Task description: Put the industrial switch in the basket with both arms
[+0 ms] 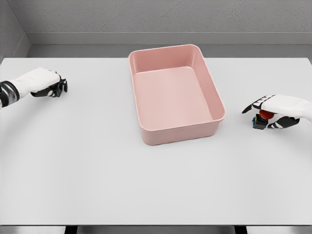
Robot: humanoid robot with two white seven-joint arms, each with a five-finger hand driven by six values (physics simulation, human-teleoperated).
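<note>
A pink rectangular basket (pixel 214 105) sits in the middle of the white table, empty inside. The industrial switch (pixel 261 119), a small dark box with a red button on top, stands on the table at the right, well clear of the basket. My right hand (pixel 268 114) lies over it, fingers spread above the red button and thumb below the box, not closed around it. My left hand (pixel 51 87) hovers above the table at the far left with its fingers curled, holding nothing.
The white table (pixel 146 185) spans the whole view, with its front edge along the bottom. A grey wall runs behind the far edge.
</note>
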